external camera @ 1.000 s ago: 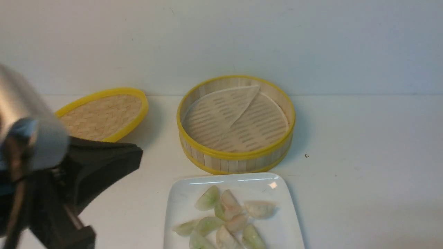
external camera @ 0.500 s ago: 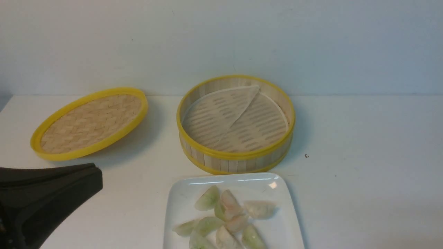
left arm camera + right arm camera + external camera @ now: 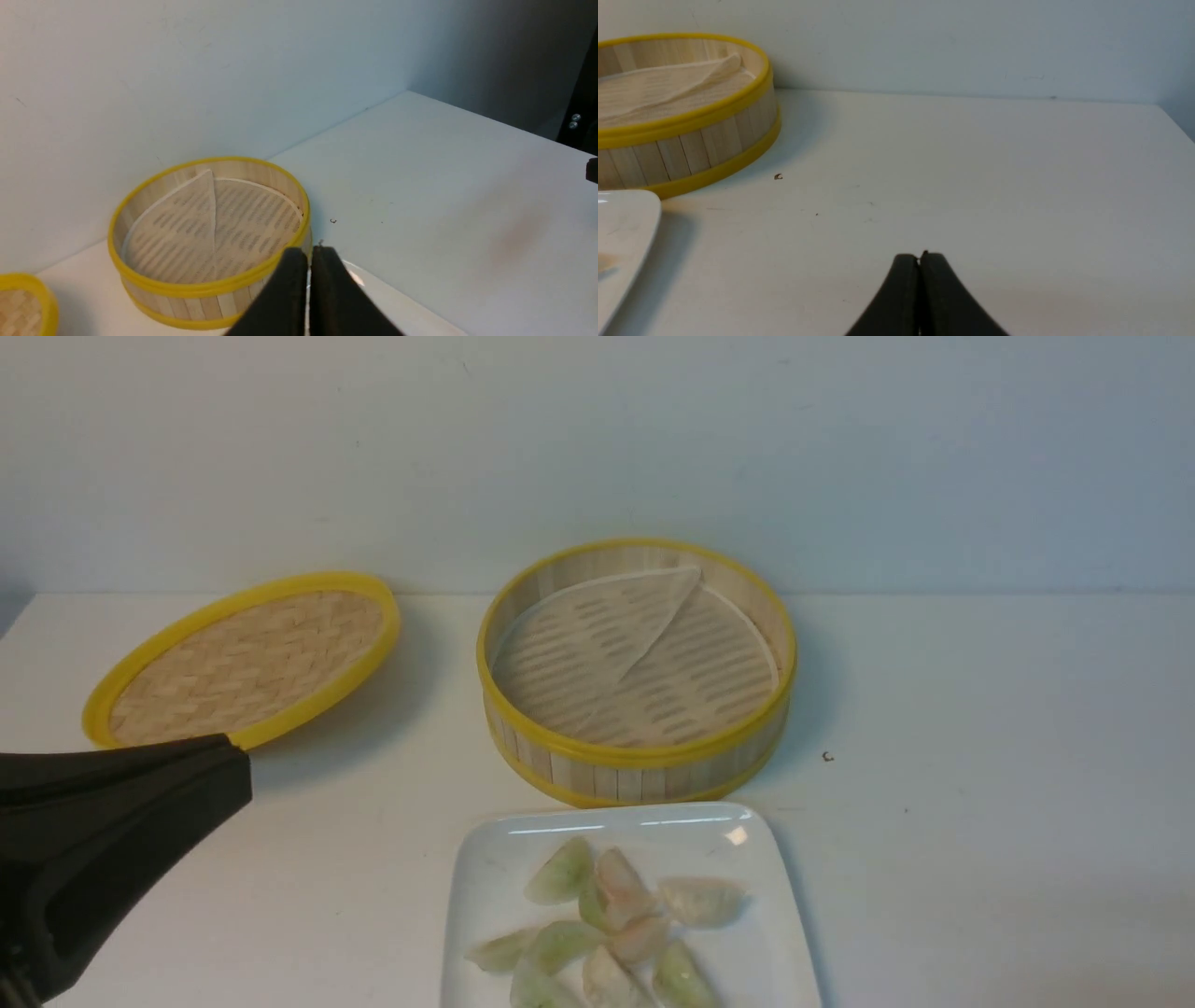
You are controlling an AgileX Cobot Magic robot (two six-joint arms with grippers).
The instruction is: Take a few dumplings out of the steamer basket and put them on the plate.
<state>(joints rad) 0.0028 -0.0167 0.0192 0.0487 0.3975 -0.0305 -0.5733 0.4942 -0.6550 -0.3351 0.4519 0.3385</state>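
Dumplings (image 3: 607, 924) heaped on plate (image 3: 485, 877), axes mixed (no common heading), both pincers closed, empty.

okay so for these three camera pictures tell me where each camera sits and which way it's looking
Front: between the arms, facing the wall; plate, dumplings, steamer basket, lid; left end effector shows.
Left wrist: on the left arm, facing the basket; shut tips show.
Right wrist: on the right arm, over bare table; right end effector shut.
All share the basket.

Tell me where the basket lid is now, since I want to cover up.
Front view: the woven lid lies on the table's left side, beside the steamer basket, just beyond the left gripper.
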